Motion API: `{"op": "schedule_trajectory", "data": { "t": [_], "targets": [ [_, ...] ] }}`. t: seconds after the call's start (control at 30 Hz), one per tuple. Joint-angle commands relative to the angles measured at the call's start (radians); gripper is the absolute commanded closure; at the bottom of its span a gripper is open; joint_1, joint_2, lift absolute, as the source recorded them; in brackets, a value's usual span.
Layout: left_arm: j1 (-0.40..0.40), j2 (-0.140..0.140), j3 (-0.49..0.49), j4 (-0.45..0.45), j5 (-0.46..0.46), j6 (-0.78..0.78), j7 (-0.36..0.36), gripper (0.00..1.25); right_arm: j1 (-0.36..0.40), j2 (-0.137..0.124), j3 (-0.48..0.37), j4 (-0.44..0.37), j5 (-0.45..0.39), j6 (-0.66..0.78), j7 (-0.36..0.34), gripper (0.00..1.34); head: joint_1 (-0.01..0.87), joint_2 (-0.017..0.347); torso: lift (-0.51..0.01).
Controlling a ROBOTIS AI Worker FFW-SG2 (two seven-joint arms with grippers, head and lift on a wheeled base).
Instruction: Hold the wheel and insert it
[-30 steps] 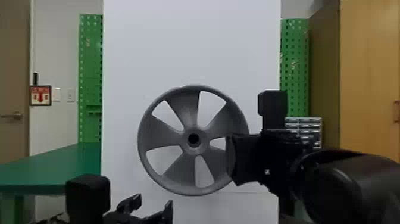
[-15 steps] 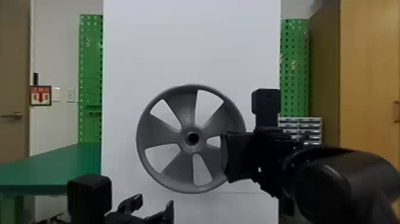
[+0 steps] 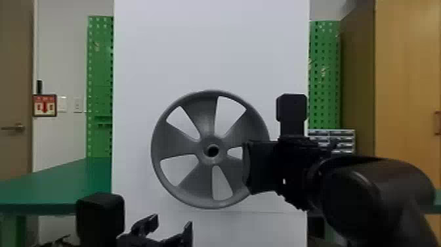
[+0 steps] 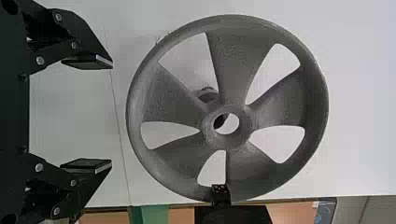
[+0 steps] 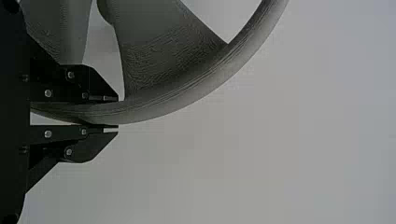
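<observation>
The grey five-spoked wheel (image 3: 203, 121) faces the head camera upright before a white panel. My right gripper (image 3: 247, 167) is shut on its right rim; in the right wrist view the rim runs between the fingers of the right gripper (image 5: 116, 113). Low and left of the wheel is my left gripper (image 3: 170, 226), open and holding nothing. In the left wrist view the open left gripper (image 4: 111, 114) stands apart from the wheel (image 4: 233, 70). Behind the spokes, a round piece (image 4: 208, 95) on the panel is partly hidden, off to one side of the hub hole.
The white panel (image 3: 210, 46) stands upright behind the wheel. To its left is a green table (image 3: 65, 180), with a green pegboard (image 3: 100, 65) beyond. Small drawers (image 3: 341, 134) and a wooden cabinet (image 3: 407, 82) are at the right.
In the head view my right gripper and the wheel have shifted slightly left, the wheel also a little up at first. The left gripper has hardly moved and stays open.
</observation>
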Motion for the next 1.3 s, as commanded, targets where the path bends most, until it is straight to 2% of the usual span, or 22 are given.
{"op": "schedule_trajectory", "data": {
  "t": [0.0,1.27],
  "targets": [
    [-0.001,0.000,0.000,0.001,0.000,0.000,0.000,0.49,-0.003,0.001,-0.006,0.018,-0.014,0.002,-0.002,1.21,0.000,0.037,-0.486],
    [-0.002,-0.002,-0.006,0.005,0.000,-0.009,0.000,0.49,-0.048,0.001,0.003,0.110,-0.005,-0.016,-0.003,1.21,0.000,0.037,-0.486]
  ]
}}
